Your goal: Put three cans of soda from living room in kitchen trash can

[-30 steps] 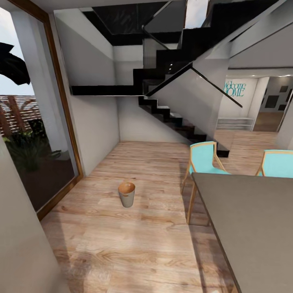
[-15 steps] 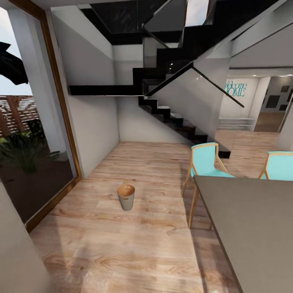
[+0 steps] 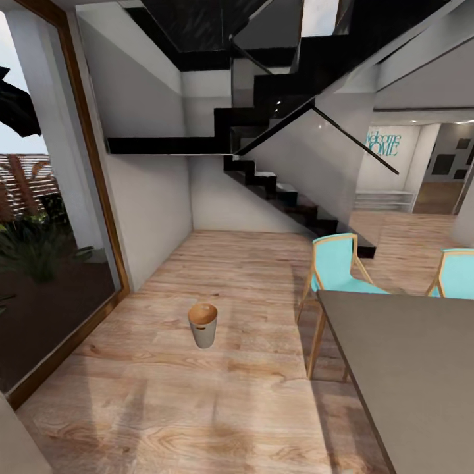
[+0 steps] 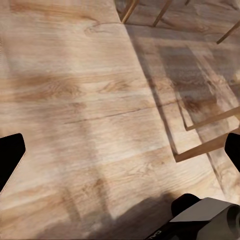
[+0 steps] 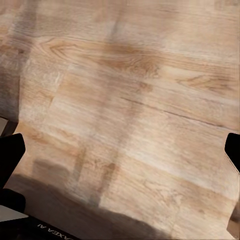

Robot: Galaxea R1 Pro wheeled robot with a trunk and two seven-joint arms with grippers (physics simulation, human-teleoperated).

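The tash can is a small round pale grey bin with a brown inside. It stands upright on the light wood floor, a little left of the middle in the head view. The cans of soda are out of view. In the left wrist view my left gripper is open, its two black fingertips wide apart over bare floorboards. The right gripper is open too in the right wrist view, with only floor between its fingertips.
A grey table fills the lower right, with two turquoise chairs behind it. A black staircase rises at the back. A tall wood-framed window lines the left. Chair legs cross the floor near the left gripper.
The camera has moved: the near wall at the lower left has slid almost out of the picture, and the table and chairs sit slightly further right. The bin has not moved.
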